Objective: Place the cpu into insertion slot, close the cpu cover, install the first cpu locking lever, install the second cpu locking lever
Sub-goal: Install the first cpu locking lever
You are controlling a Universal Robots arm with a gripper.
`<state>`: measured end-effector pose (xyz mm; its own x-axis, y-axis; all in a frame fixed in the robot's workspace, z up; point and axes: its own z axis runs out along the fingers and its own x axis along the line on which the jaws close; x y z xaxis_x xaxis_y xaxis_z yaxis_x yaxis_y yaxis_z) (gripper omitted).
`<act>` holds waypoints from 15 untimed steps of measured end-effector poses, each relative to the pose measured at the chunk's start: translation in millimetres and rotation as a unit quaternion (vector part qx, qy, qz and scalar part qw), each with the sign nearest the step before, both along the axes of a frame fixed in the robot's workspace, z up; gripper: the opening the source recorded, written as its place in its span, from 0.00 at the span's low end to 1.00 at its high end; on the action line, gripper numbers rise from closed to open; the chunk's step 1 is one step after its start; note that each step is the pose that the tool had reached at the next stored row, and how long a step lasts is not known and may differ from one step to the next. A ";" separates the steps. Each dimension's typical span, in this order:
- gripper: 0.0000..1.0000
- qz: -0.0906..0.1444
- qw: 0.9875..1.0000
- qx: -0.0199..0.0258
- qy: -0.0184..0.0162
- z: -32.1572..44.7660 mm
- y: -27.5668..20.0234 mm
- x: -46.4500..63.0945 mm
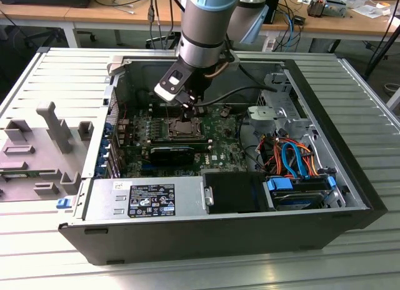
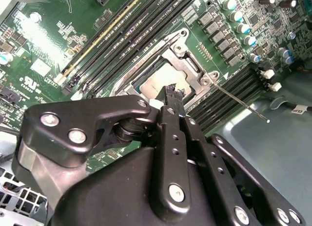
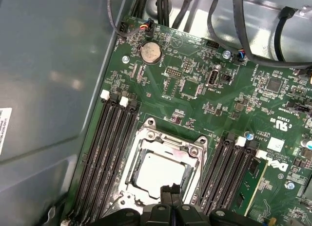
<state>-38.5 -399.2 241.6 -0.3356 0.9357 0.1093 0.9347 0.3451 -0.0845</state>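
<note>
the claw point(image 3: 171, 191) has its two fingertips pressed close together with nothing between them, and in both wrist views the tips hover right at one edge of the cpu point(image 3: 158, 170). i cannot tell whether they touch it. the cpu lies flat in the insertion slot point(image 1: 182, 129), its grey top showing through the cut-out of the cpu cover point(image 3: 168, 142). the cover looks folded down flat around the chip. in the second wrist view a thin locking lever point(image 2: 241, 102) runs out from the corner of the socket. it crosses the memory slots point(image 2: 229, 97) with its free end over the bare floor of the case, so it looks unlatched. outward from there lies the green board point(image 3: 195, 89), with dark memory slots on either side of the socket and a coin battery point(image 3: 150, 51) further off. the whole board sits in the open computer case point(image 1: 350, 115) on the ribbed bench point(image 1: 62, 71). by my reading the chip is placed and the cover is closed, so the step in hand is the first lever. seating it calls for catching a thin springy wire with narrow tips and pressing it under its hook without scraping the board.
</note>
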 end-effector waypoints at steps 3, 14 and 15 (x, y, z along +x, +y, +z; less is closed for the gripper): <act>0.11 0.012 1.000 0.000 0.000 0.0 0.0 0.0; 0.11 0.044 0.999 0.000 0.000 0.0 0.0 0.0; 0.11 0.047 0.999 0.000 0.000 0.0 0.0 0.0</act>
<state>-38.5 -399.2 241.6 -0.4221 0.8999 0.1093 0.8981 0.4315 -0.0845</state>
